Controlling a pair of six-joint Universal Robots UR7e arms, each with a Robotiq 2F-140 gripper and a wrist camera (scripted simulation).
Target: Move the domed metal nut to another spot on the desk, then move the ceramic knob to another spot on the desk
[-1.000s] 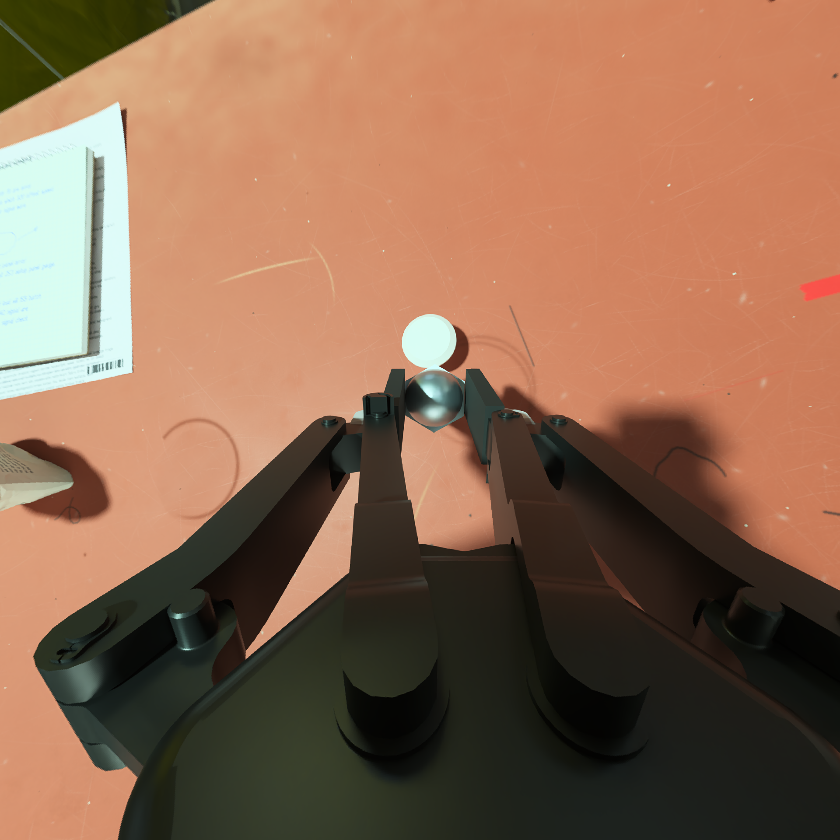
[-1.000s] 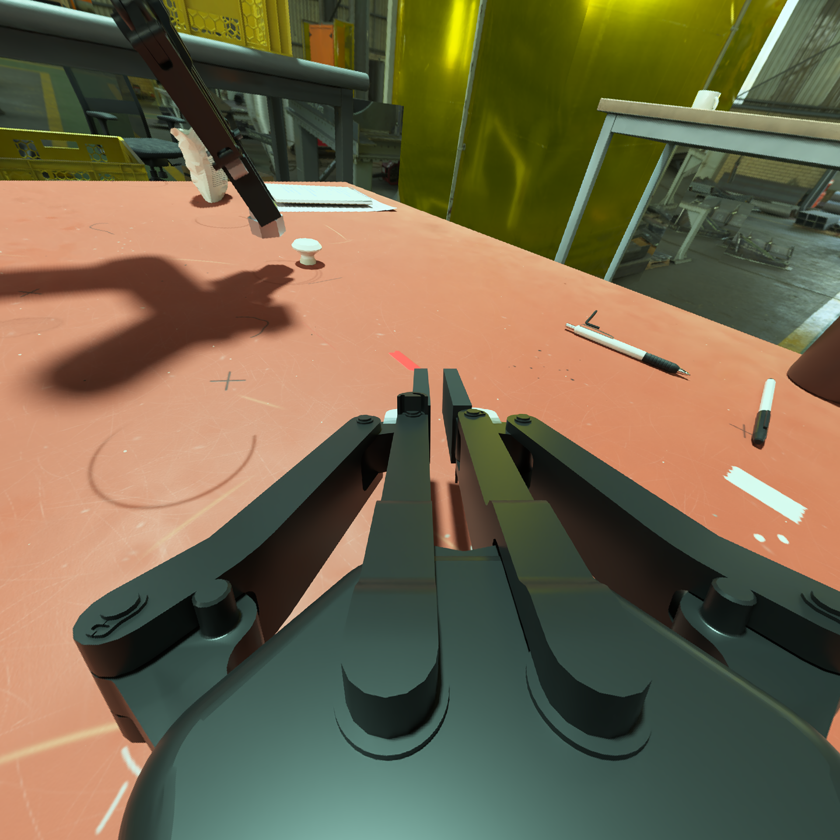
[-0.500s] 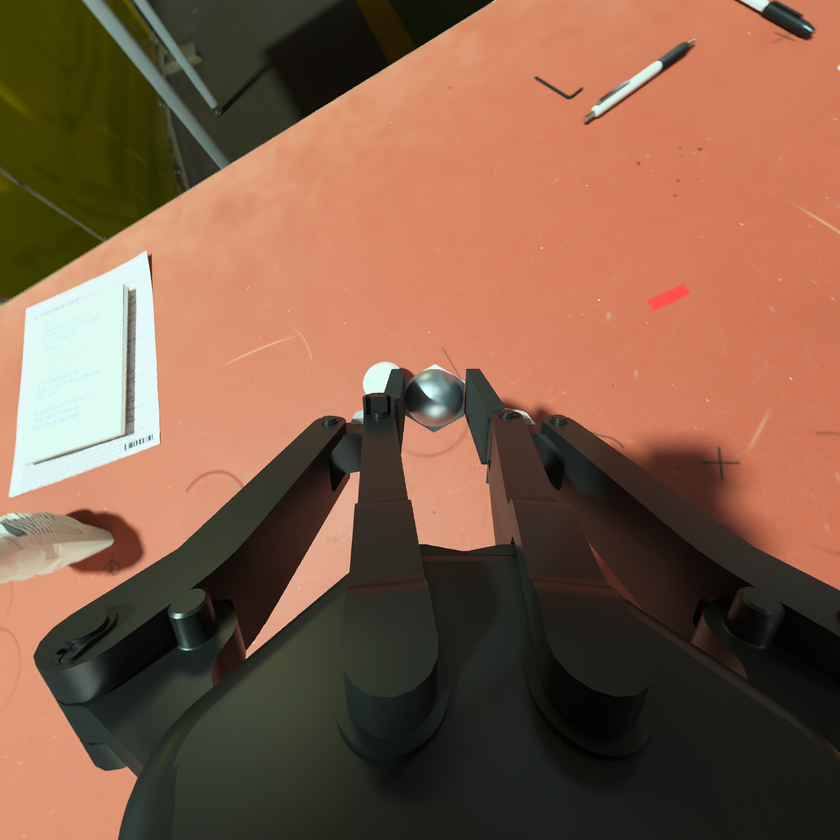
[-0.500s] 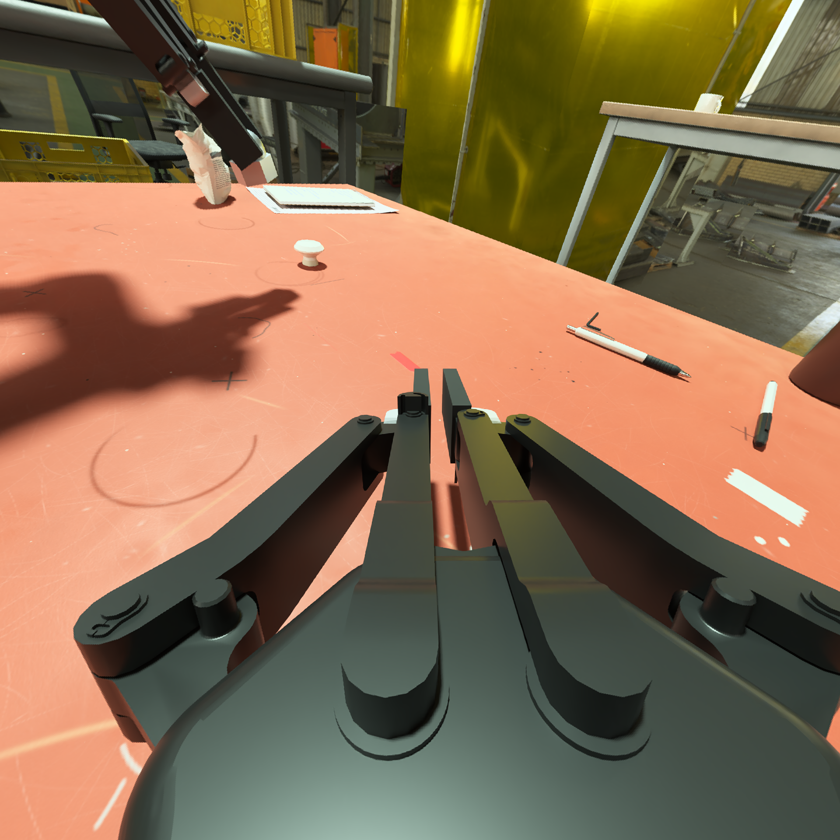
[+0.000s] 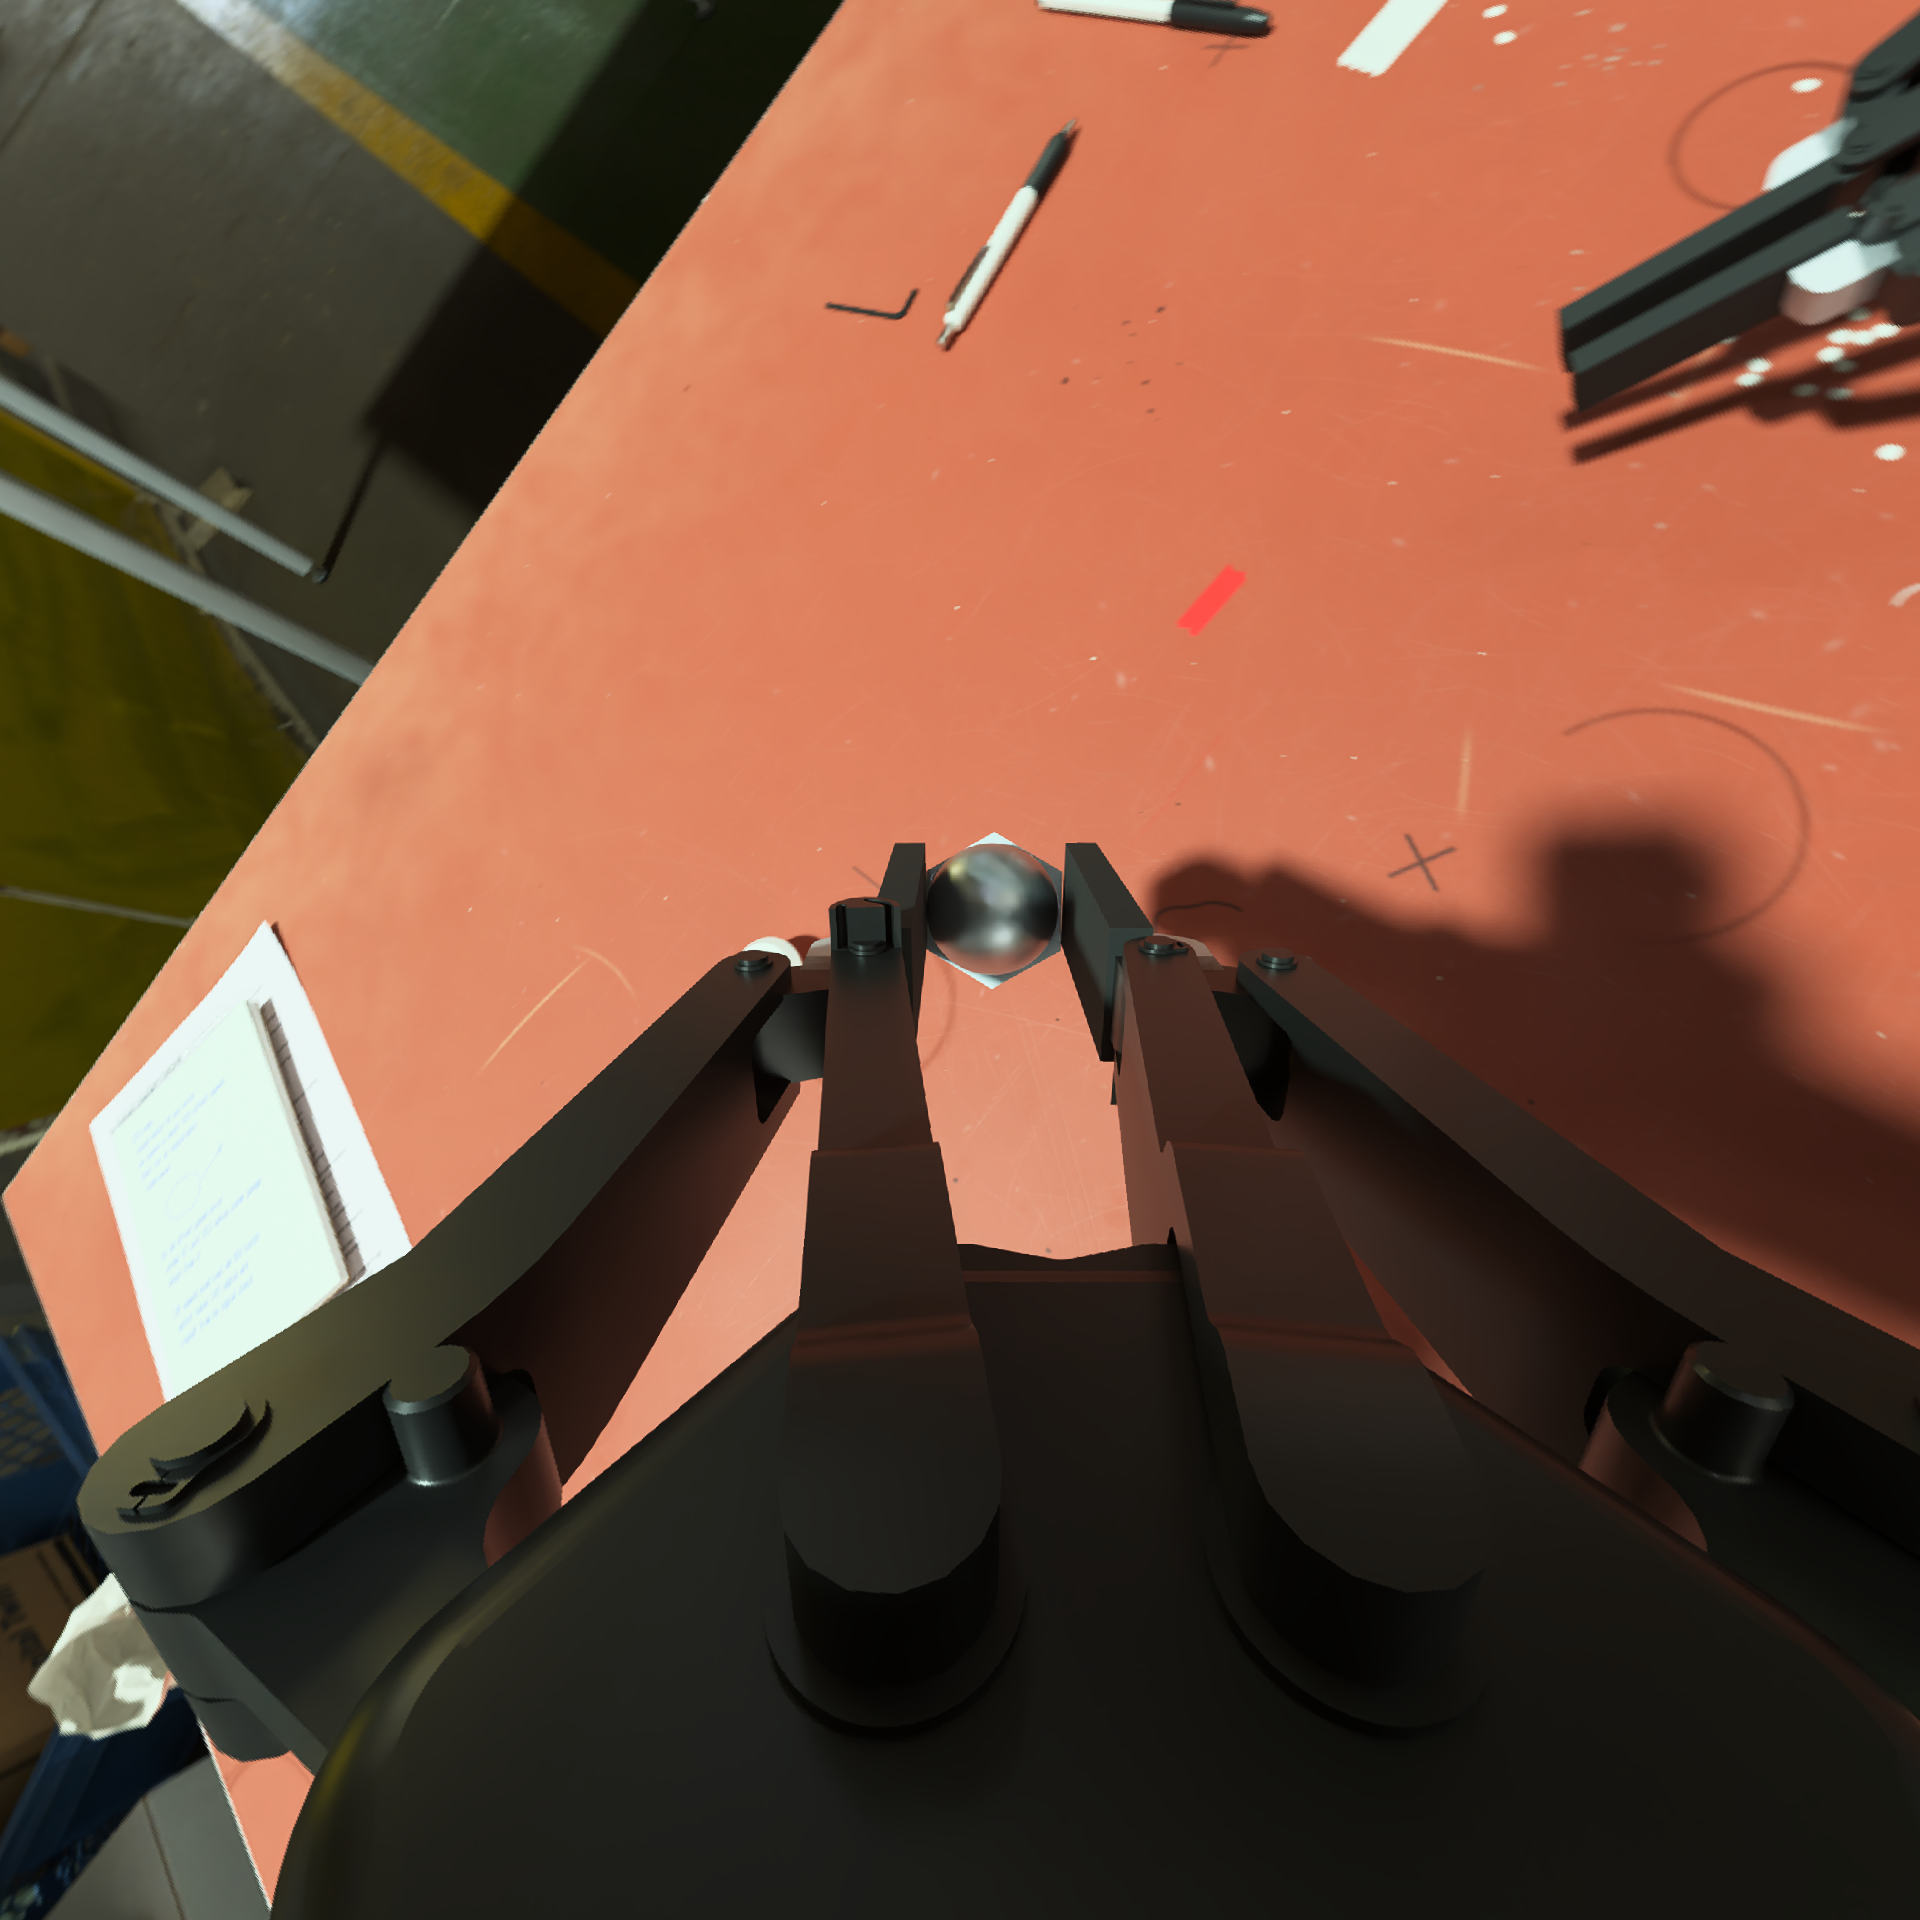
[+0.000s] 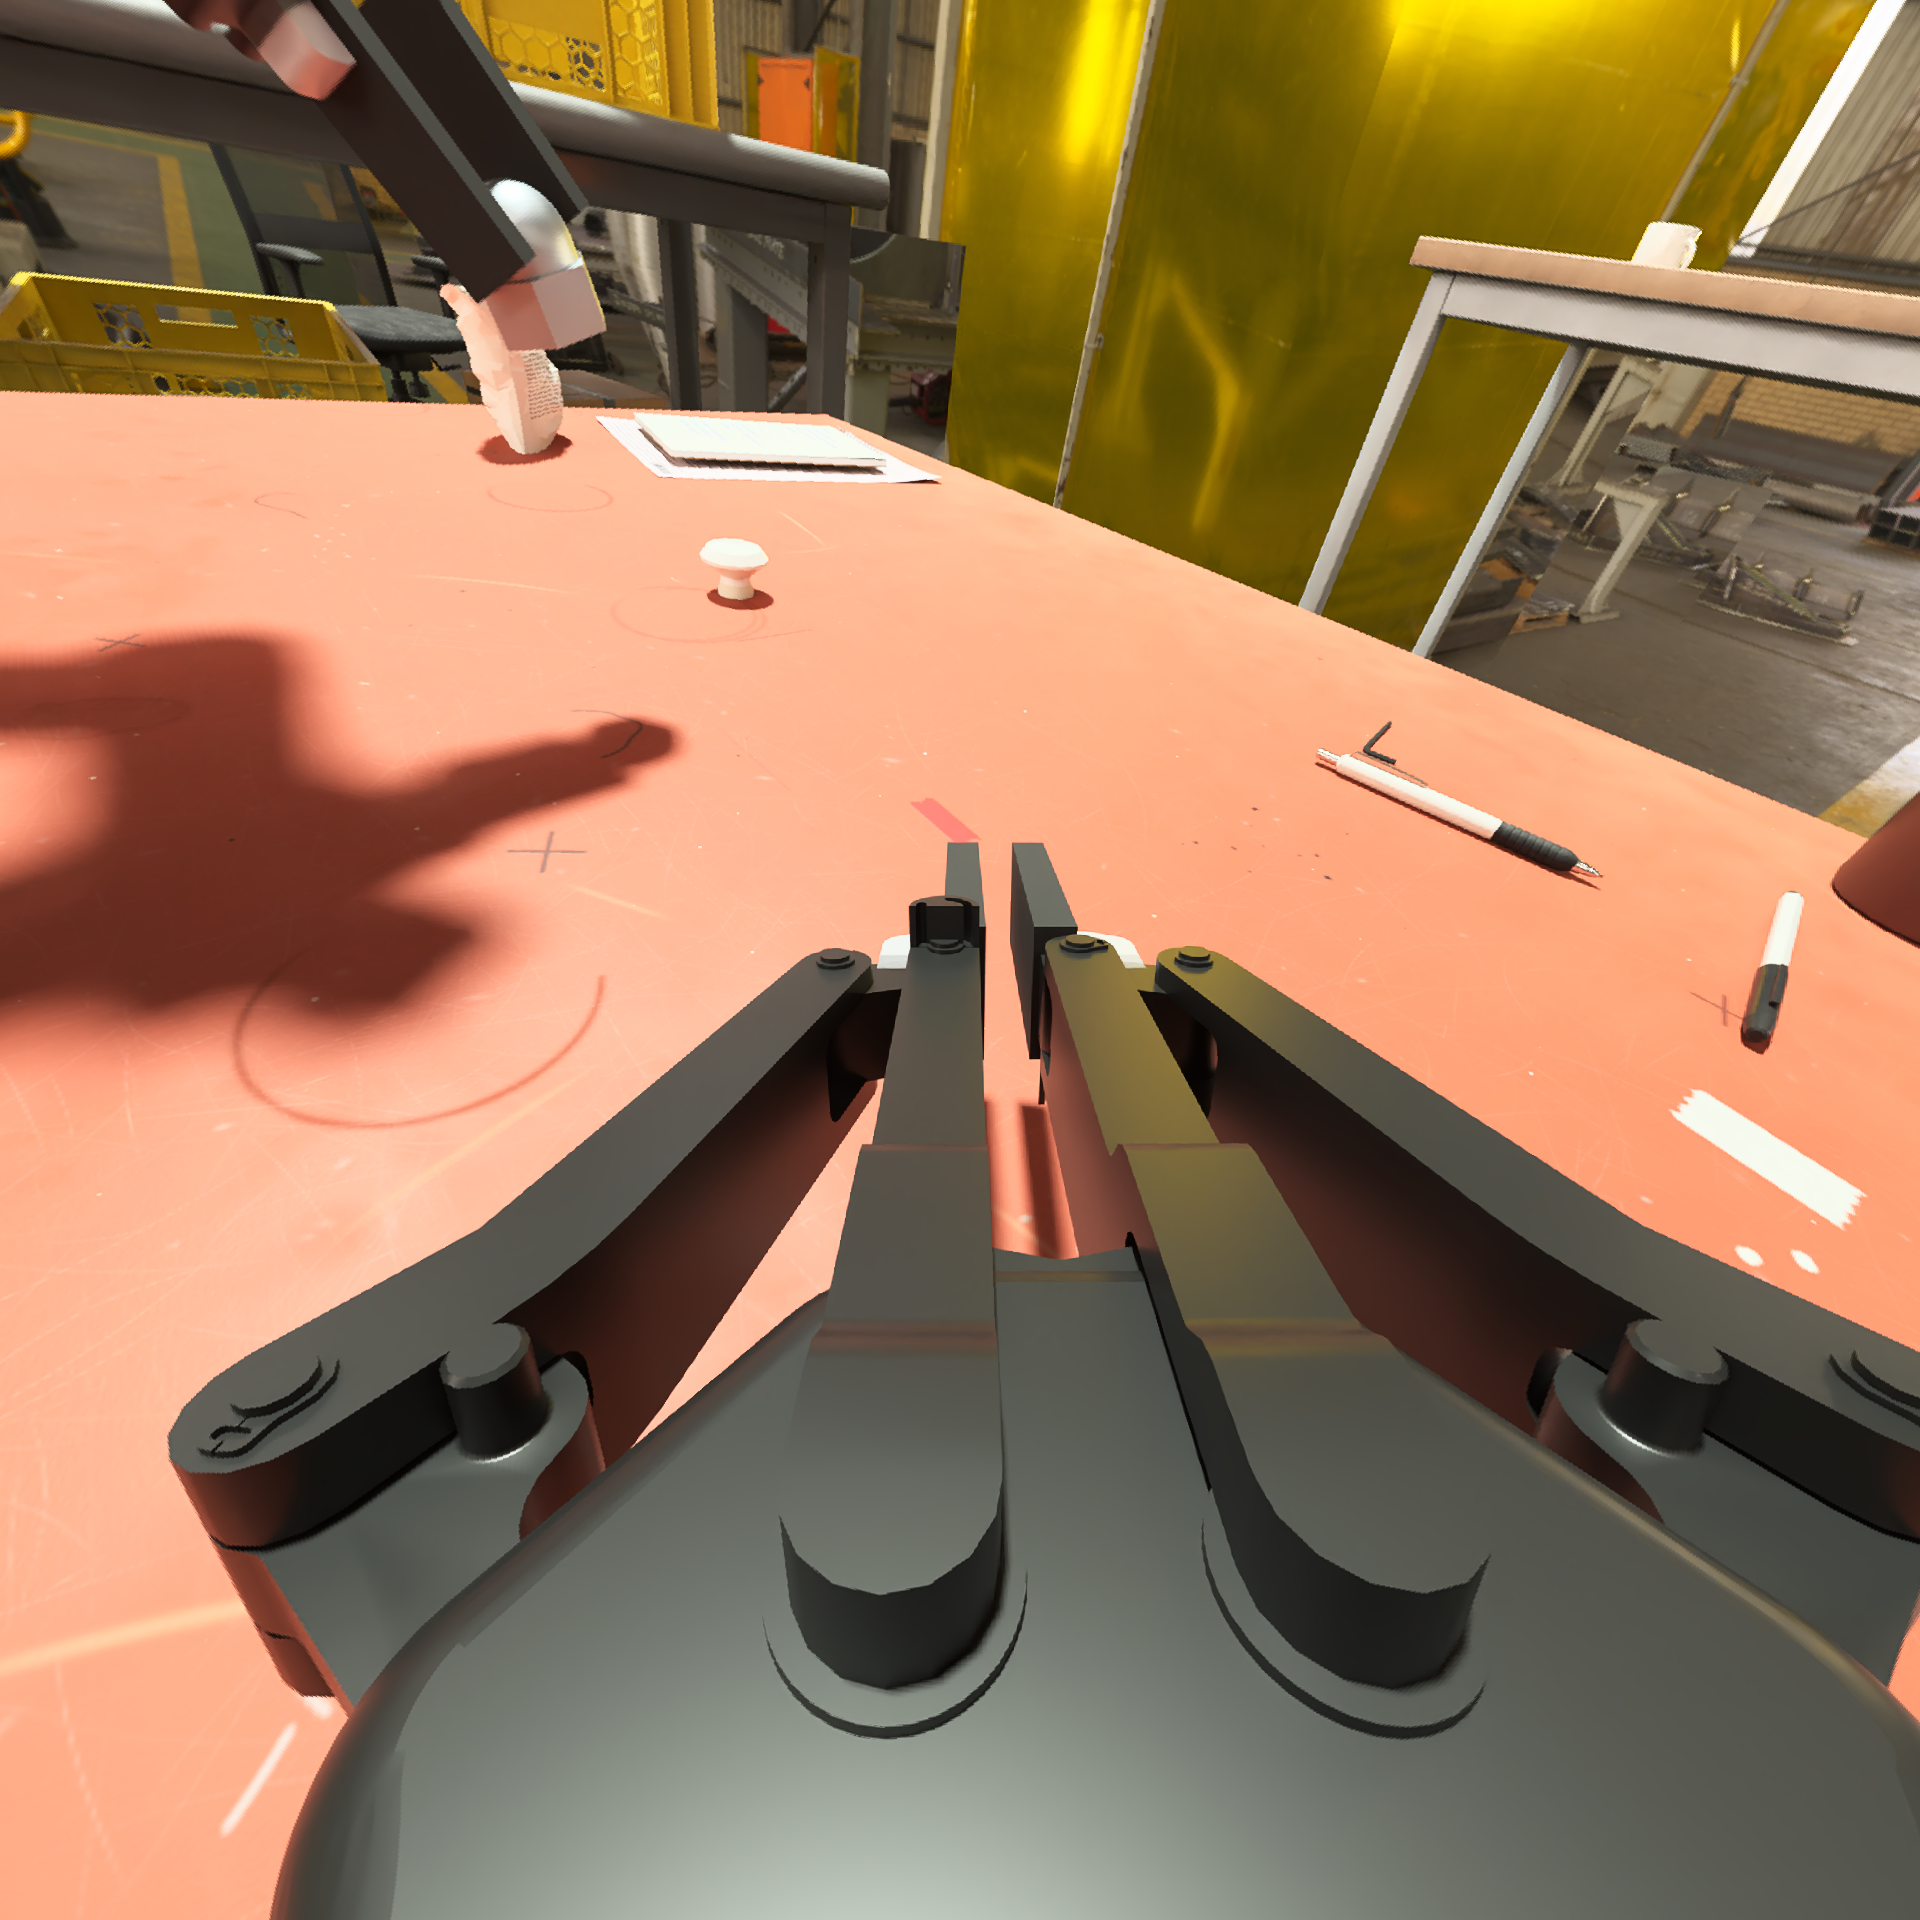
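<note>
Left wrist view: we carry the domed metal nut [image 5: 992, 907] clamped in our left gripper [image 5: 992, 914] above the desk [image 5: 1039, 520]; placing remains, the ceramic knob [image 6: 734, 566] stands untouched toward the far edge, and our right gripper [image 6: 995, 883] is nearly closed, empty.

The right gripper [image 6: 995, 868] hovers low over the orange desk [image 6: 1039, 675], its 2 fingers drawn almost together with only a thin gap and nothing between them. Just beyond the fingertips lies a small red strip [image 6: 943, 819]. Farther off, left of centre, the ceramic knob [image 6: 734, 567] stands upright on its stem. At the far left, the left gripper [image 6: 520, 260] hangs well above the desk, clamped on the domed metal nut [image 6: 535, 223], and casts a broad shadow on the near left. Behind it are a crumpled paper [image 6: 525, 390] and a notepad [image 6: 764, 442]. To the right lie a pen [image 6: 1455, 810], a hex key [image 6: 1378, 742] and a marker [image 6: 1771, 966].
</note>
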